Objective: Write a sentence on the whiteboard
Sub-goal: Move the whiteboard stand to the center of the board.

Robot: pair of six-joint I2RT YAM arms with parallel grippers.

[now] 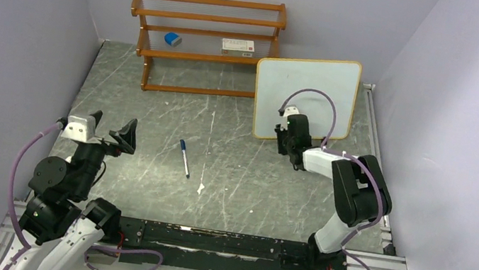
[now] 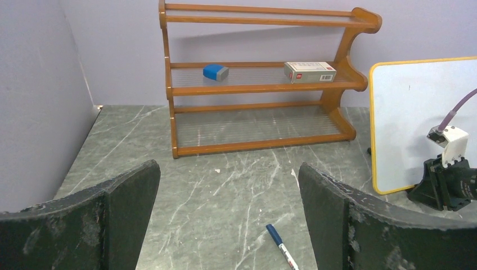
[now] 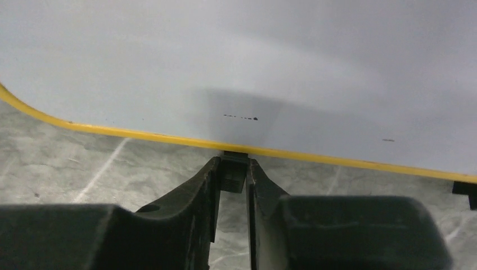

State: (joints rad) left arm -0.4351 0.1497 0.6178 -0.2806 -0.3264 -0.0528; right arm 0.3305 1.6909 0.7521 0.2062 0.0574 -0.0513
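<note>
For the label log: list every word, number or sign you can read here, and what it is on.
None can be read.
On the white box on the shelf rack: red mark and print, too small.
On the pen: barrel print, blurred.
On the whiteboard: only dark specks, no letters.

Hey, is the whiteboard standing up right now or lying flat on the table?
Standing up. The left wrist view shows the whiteboard rising from the table on its bottom edge, with its white face towards the arms.
</note>
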